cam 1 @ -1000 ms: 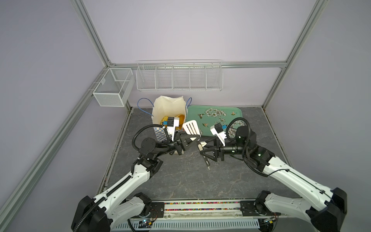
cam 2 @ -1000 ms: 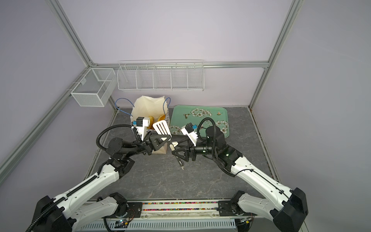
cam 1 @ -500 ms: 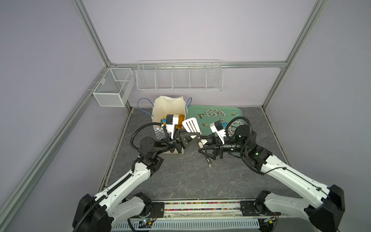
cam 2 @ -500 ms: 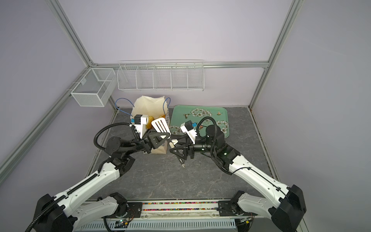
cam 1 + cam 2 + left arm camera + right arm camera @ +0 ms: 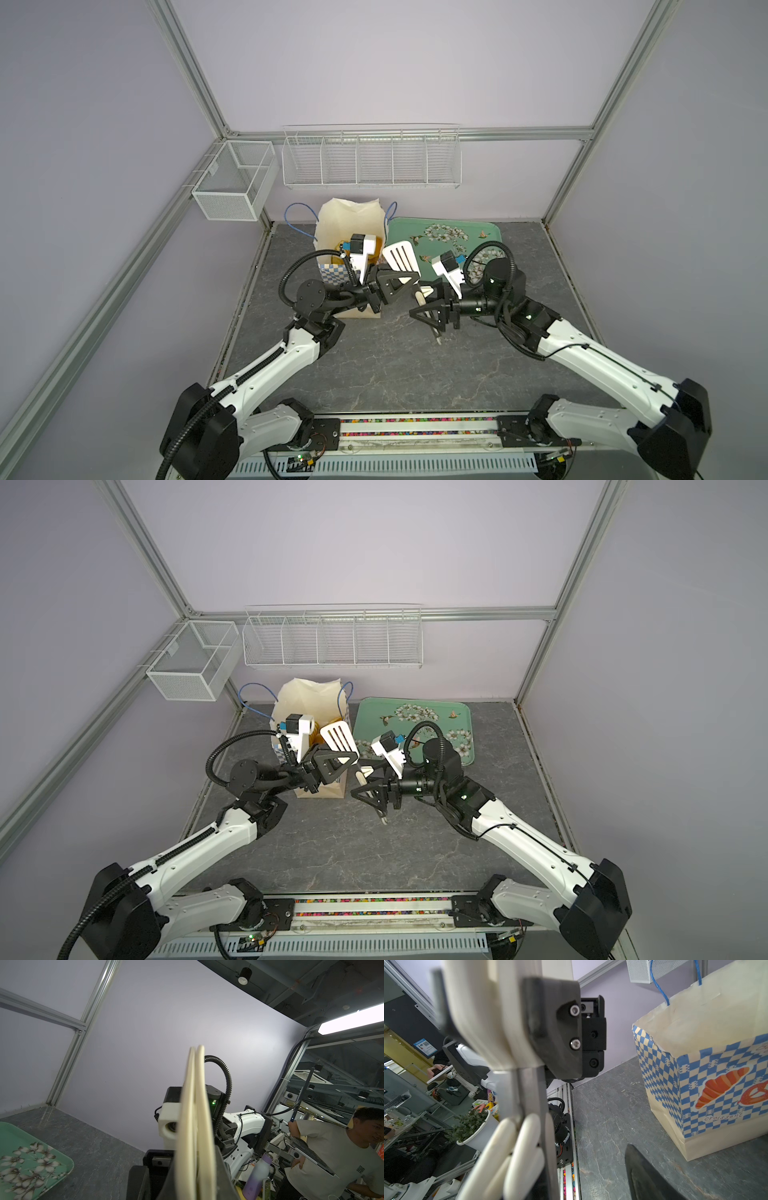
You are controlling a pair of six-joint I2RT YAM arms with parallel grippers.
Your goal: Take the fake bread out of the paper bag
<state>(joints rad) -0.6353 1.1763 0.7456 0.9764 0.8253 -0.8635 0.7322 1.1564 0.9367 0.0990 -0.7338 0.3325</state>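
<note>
The paper bag (image 5: pixel 348 216) stands upright at the back of the grey table (image 5: pixel 374 365), just beside the green flowered tray (image 5: pixel 31 1134), its mouth open. The fake bread (image 5: pixel 317 737) lies inside it, showing only as glossy golden patches at the mouth, partly hidden by the left arm's wrist camera. In front of the bag, the left gripper (image 5: pixel 405 282) is clenched on a pair of tongs (image 5: pixel 400 258), whose white slotted heads are pressed together and point up and back toward the bag. The right gripper (image 5: pixel 420 301) faces it from the tray side with its jaws spread apart by the tongs' handle; whether either pad touches the handle cannot be told.
</note>
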